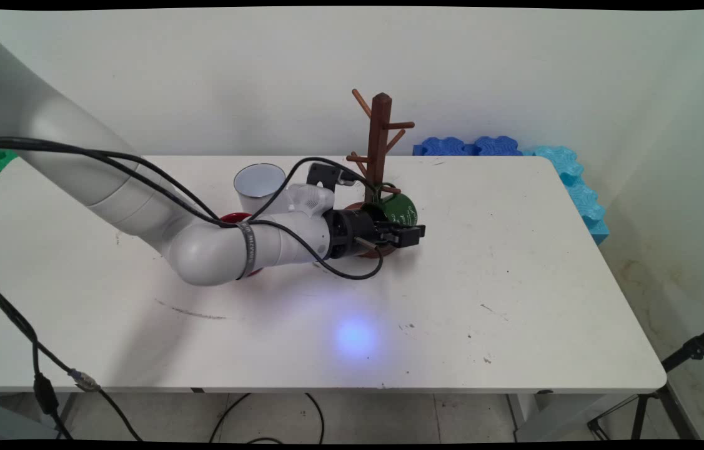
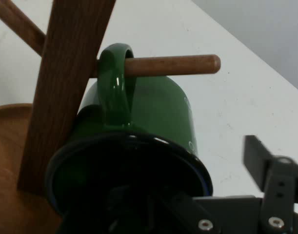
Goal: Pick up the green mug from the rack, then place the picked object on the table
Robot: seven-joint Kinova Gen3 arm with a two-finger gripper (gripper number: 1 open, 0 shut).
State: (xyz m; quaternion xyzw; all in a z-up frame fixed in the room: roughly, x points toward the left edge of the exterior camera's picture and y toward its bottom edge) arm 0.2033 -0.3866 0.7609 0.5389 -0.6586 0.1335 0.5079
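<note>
One green mug [image 2: 153, 112] on peg [image 2: 173, 65]; lettering unreadable; hand [image 1: 411, 235] beside.

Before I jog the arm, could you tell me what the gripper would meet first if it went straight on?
Probably the green mug, hanging by its handle on the mug tree's peg; the gripper faces its open mouth.

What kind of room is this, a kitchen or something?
Probably a robotics lab, not a kitchen: a robot arm works at a bare white table with a mug tree, and a tripod stands alongside.
</note>
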